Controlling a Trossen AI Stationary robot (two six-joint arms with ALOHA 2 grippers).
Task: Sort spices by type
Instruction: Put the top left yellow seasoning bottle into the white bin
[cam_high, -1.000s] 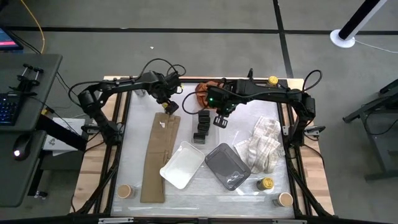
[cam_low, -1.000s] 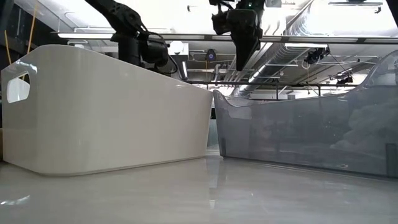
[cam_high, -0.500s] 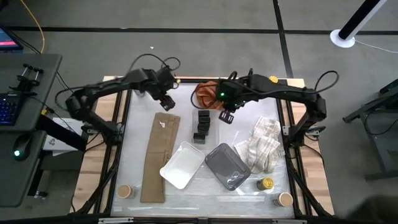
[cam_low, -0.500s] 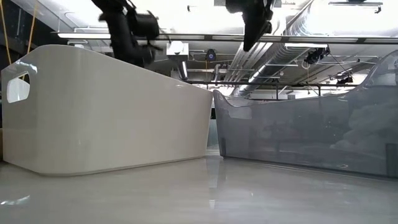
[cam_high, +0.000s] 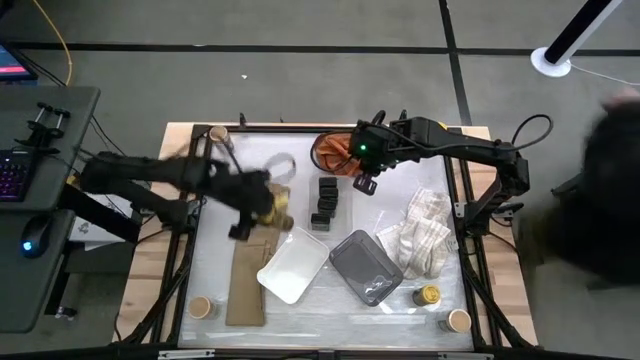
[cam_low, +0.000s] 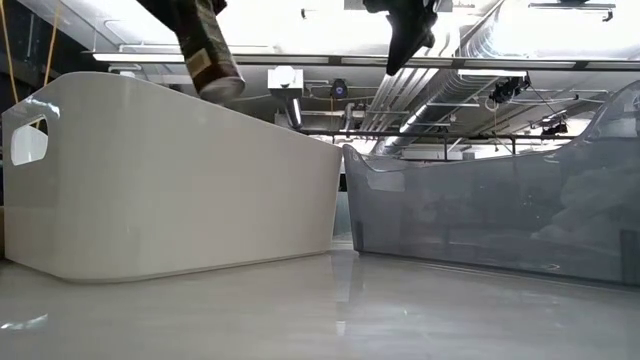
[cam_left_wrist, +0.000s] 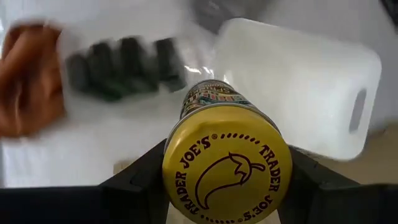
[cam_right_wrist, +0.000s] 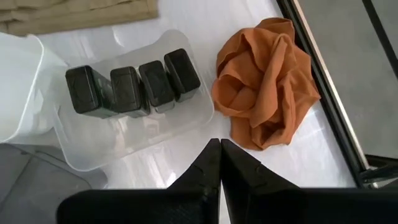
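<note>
Two dark arms over one white-topped counter (cam_high: 225, 180).

Left arm: enters from 9 o'clock, blurred in the high view. Its tool (cam_high: 265, 205) hangs just to the 9 o'clock side of centre, clamped on a jar with a yellow lid (cam_left_wrist: 227, 171). Holds that jar clear of the counter, above the far end of the long tan strip (cam_high: 250, 275) and at 11 o'clock from the white tray (cam_high: 293, 265).

Right arm: enters from 3 o'clock. Its tool (cam_right_wrist: 220, 146) hangs at 12 o'clock from centre, fingers pressed together and gripping nothing, above the gap between the orange cloth (cam_right_wrist: 264, 81) and the clear tray (cam_right_wrist: 186, 121).

Checked towel (cam_high: 420, 230): lies crumpled at 4 o'clock.

Grey tray (cam_high: 365, 265): sits at 6 o'clock, just beside the white tray, on its 3 o'clock side.

Clear tray: sits at centre and holds four black boxes (cam_right_wrist: 134, 90), upright in one row, side against side.

Loose jars, all upright and well apart from both tools:
- second yellow-lidded jar (cam_high: 428, 296) at 5 o'clock, near the front edge
- tan-lidded jar (cam_high: 458, 320) just beside it, nearer the corner
- another tan-lidded jar (cam_high: 200, 306) at 7 o'clock
- third tan-lidded jar (cam_high: 218, 133) at 11 o'clock, by the far rail
- third yellow-lidded jar (cam_high: 438, 128) at 1 o'clock, on the far rail
</note>
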